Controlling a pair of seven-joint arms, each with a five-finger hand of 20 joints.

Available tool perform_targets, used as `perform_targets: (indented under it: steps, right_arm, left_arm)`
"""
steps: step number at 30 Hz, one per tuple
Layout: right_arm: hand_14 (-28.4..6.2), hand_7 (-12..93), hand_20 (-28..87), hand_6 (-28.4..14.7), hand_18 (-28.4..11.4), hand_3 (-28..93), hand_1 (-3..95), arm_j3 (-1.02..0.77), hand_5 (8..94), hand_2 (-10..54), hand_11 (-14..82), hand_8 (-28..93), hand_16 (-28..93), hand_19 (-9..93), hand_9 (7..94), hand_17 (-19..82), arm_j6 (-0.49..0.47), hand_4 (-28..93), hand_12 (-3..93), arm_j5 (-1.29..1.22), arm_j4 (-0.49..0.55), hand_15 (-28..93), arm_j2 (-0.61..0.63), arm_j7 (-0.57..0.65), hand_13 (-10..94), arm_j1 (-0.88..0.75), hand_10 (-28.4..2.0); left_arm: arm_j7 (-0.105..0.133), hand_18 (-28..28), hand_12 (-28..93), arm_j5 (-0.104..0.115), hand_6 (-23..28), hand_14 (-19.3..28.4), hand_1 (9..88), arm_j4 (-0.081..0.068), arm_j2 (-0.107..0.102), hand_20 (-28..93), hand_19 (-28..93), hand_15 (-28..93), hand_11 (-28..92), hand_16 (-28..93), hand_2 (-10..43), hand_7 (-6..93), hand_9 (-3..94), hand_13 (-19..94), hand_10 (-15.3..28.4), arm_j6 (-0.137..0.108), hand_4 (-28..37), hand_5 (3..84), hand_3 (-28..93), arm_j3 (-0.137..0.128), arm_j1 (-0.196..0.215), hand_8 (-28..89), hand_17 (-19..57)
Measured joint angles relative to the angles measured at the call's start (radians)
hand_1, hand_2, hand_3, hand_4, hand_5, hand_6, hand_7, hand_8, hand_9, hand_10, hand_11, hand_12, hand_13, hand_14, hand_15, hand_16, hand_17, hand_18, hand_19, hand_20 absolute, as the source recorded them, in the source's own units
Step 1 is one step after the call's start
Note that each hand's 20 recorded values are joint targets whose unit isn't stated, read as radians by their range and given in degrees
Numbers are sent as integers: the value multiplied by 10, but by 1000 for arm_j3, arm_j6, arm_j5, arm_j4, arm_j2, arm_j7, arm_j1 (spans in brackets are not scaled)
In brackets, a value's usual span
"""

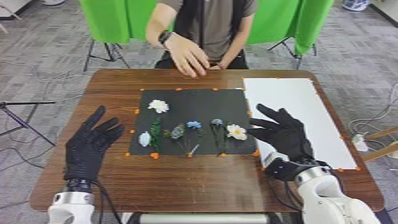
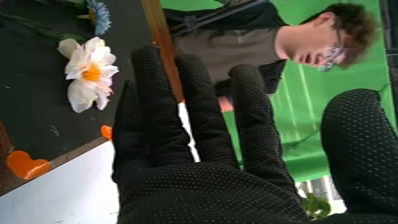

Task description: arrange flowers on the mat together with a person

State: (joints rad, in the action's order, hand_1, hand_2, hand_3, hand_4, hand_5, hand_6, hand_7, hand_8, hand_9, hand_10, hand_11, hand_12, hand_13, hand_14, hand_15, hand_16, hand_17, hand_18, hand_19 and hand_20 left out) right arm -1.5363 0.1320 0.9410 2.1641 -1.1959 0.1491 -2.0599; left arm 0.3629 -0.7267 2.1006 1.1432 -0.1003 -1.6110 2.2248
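Rt hand [image 2: 209, 192], open & empty: hung just beside yellow-centred wht flower [image 1: 236, 131] on blk mat [image 1: 200, 100]; L hand [image 1: 86, 152], likewise open & empty: hung left of mat. Risked, if swept inward too low, snagging wht flower or shoving neighbouring blue flower [image 2: 99, 17] out of line, esp. w/ both prob. loose.

table [image 1: 178, 185]: smooth wood | mat [image 1: 200, 104]: matt | curtain [image 1: 115, 20]: cloth | right robot hand [image 1: 284, 137]: dotted fabric

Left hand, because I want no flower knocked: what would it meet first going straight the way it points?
The left hand looks free to cross the table, left of the mat; beyond, perhaps the green cloth, depth unclear.
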Motion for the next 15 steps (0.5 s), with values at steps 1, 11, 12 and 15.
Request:
perform_targets:
  steps: [1, 11, 12, 15]
  right_arm:
    - [-200, 122, 186, 12, -200, 748, 138, 0, 466, 146, 133, -124, 111, 485, 529, 42, -1, -258, 138, -1, 0, 421, 0, 0, 408, 0, -171]
    - [-199, 122, 186, 13, -200, 748, 138, 1, 465, 145, 134, -123, 112, 484, 530, 41, -1, -259, 139, -2, 0, 422, 0, 0, 408, 0, -171]
    - [-199, 121, 186, 12, -200, 748, 138, 1, 465, 146, 134, -123, 112, 484, 530, 41, -1, -258, 139, -2, 0, 422, 0, 0, 408, 0, -171]
    - [-200, 122, 186, 13, -199, 747, 139, 1, 465, 145, 134, -123, 112, 483, 529, 41, -1, -258, 139, -2, 0, 422, 0, 0, 407, 1, -170]
  left_arm:
    - [1, 284, 111, 0, 74, 248, 221, 0, 0, -245, 756, 478, 246, -76, 83, 117, 373, 312, 190, 0, -276, 341, 744, 0, 0, -87, 18]
    - [5, 284, 111, 1, 74, 248, 221, -1, -2, -238, 751, 479, 248, -75, 83, 116, 374, 311, 189, -1, -276, 341, 745, 4, -2, -87, 10]
    - [5, 284, 111, 1, 73, 248, 220, -1, -2, -236, 750, 479, 248, -75, 83, 116, 374, 311, 189, -1, -277, 341, 745, 5, -2, -87, 9]
    - [6, 284, 110, 1, 73, 248, 220, -1, -2, -233, 748, 479, 248, -76, 83, 117, 374, 311, 190, -1, -277, 341, 745, 6, -3, -87, 8]
